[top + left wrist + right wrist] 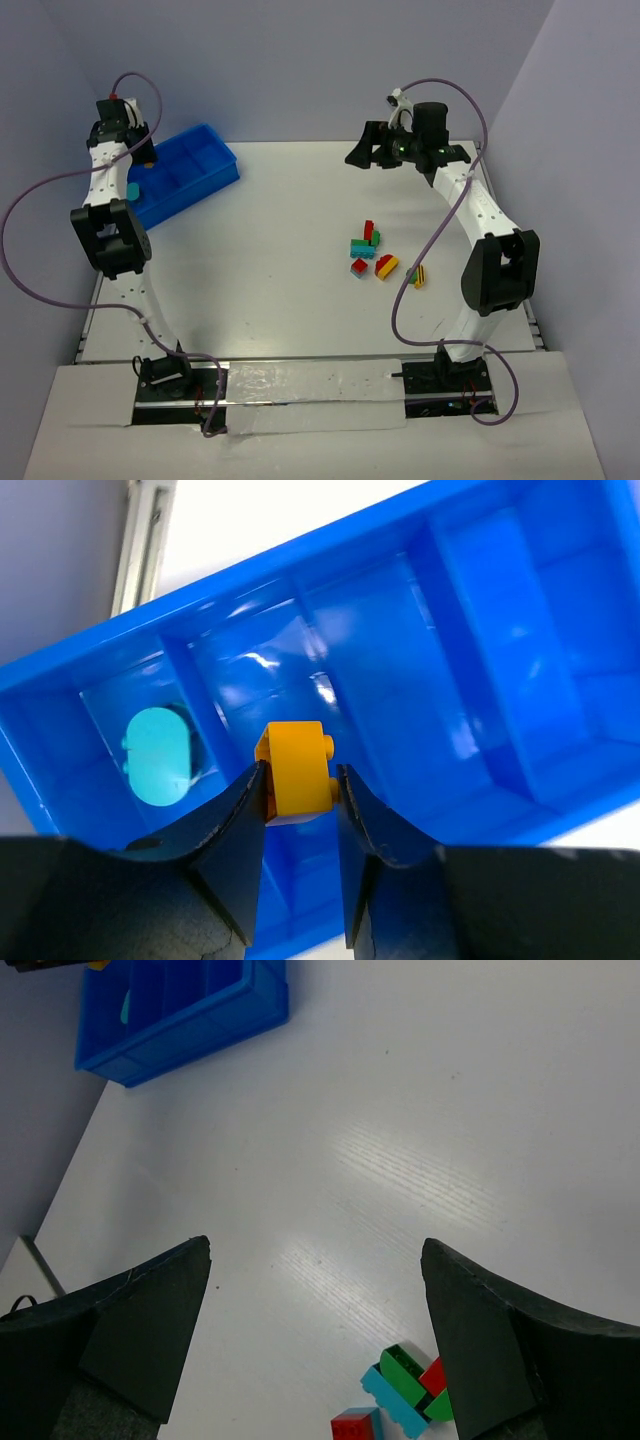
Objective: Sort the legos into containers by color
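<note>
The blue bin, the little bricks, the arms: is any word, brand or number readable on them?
None: no readable text in any view. The blue bin, the yellow brick held over it, the loose bricks, the left arm and the right arm show no lettering.

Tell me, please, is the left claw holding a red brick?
No, the left claw grips a yellow brick above the blue bin.

The lower edge cuts off the legos [400, 1392], the upper edge the blue bin [180, 1030].
</note>
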You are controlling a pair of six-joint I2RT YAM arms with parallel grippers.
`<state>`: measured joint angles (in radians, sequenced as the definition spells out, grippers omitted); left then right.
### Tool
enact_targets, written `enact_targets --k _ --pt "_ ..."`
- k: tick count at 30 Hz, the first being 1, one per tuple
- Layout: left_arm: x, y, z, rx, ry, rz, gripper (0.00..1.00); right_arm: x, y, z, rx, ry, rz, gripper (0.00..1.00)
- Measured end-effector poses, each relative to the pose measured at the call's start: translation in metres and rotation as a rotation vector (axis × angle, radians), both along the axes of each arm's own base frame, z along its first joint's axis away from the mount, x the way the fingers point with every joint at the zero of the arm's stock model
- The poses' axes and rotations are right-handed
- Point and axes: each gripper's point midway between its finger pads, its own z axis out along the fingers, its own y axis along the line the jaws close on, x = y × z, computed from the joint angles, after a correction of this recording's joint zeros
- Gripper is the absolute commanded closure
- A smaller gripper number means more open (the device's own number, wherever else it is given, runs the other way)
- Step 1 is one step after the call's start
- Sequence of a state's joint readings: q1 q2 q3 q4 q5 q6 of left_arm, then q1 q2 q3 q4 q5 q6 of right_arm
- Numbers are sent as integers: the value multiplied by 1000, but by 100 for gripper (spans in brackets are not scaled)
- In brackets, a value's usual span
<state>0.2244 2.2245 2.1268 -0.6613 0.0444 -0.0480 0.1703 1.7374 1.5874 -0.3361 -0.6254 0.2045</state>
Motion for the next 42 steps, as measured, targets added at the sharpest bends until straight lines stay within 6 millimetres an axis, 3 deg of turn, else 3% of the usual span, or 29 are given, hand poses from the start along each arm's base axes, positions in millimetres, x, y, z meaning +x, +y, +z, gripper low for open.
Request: enact_targets --k 7,11,26,31,42 --pt "-1 13 -44 6 80 25 84 0 -1 -1 -10 -5 -1 6" --pt "-1 15 -55 13 100 21 80 0 -1 -2 -13 -4 -1 6" --pt "22 29 -44 101 14 13 53 -2 0 -7 -23 5 2 5" --pt "33 33 -40 128 -23 6 50 -3 2 -7 -24 5 5 5" --pt "37 30 -43 131 -29 -22 45 -3 2 -9 -35 4 3 6"
